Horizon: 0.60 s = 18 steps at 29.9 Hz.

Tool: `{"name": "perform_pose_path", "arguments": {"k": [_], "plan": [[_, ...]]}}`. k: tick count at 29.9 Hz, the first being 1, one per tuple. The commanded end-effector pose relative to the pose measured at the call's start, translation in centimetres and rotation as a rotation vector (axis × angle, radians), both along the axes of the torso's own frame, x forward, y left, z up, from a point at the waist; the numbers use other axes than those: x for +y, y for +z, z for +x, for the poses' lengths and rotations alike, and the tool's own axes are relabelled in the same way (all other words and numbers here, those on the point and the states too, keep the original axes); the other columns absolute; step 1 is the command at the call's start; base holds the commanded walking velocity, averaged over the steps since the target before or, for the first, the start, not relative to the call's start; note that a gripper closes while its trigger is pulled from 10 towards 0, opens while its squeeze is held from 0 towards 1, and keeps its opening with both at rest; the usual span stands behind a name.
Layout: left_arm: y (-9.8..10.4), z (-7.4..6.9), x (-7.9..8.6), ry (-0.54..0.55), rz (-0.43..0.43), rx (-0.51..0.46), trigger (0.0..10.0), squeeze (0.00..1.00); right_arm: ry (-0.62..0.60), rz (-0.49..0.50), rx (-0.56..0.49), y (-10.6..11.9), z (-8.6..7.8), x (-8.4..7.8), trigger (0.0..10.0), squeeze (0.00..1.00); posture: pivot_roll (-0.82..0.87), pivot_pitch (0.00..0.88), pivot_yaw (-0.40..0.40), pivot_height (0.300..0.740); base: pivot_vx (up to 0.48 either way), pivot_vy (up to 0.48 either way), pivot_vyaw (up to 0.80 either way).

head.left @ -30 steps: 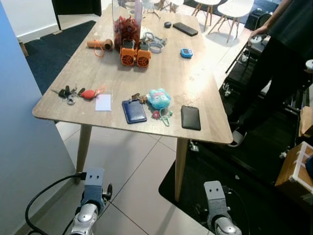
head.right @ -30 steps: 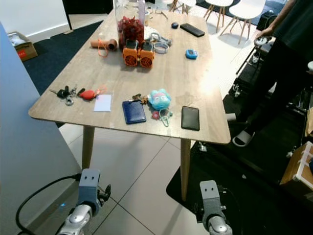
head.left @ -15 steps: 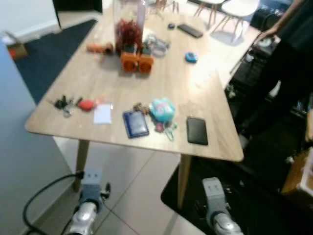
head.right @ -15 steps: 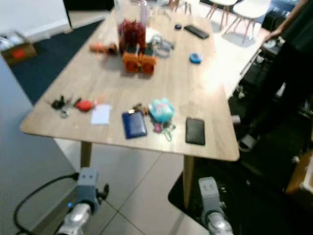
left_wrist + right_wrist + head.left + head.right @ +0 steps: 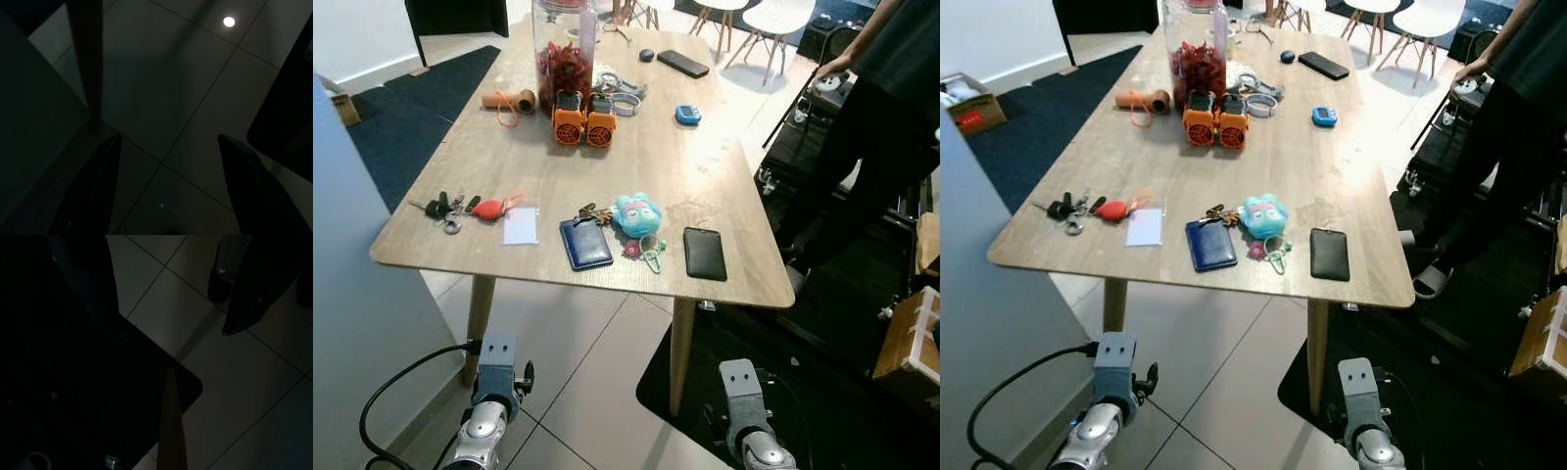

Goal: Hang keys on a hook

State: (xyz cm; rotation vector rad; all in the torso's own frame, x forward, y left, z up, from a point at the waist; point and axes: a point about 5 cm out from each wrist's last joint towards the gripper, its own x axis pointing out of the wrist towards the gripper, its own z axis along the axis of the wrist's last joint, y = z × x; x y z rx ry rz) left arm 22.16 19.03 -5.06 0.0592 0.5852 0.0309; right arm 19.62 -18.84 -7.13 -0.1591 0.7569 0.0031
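Wooden table [image 5: 685, 166], keys [image 5: 443, 209] near left corner, fingers [image 5: 93, 196] apart above floor tiles [image 5: 186, 88]

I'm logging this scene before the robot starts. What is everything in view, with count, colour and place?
table: one, light wood, straight ahead
keys: one bunch, black and silver with a red tag, near left edge
white card: one, beside the keys
blue wallet: one, near front edge
teal plush keychain: one, right of the wallet
black phone: one, front right
orange devices: two, mid table
jar: one, clear with red contents, behind them
person: one, dark clothes, right of table
left gripper: open, over floor tiles
right gripper: open, above the floor
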Motion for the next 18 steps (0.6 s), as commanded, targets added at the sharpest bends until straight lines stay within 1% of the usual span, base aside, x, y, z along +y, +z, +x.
{"name": "perform_pose_path", "arguments": {"k": [1, 18], "plan": [[-0.35, -0.47, 0.11, 0.020, -0.001, 0.022, 10.0, 0.00, -0.010, -0.002, 0.020, -0.24, -0.42, -0.23, 10.0, 0.00, 0.09, 0.033, -0.103, 0.740, 0.000, 0.000, 0.00], [-0.27, -0.50, 0.08, 0.005, -0.003, 0.006, 10.0, 0.00, -0.009, 0.001, 0.021, -0.28, -0.48, -0.08, 10.0, 0.00, 0.10, 0.034, -0.102, 0.740, 0.000, 0.000, 0.00]]}}
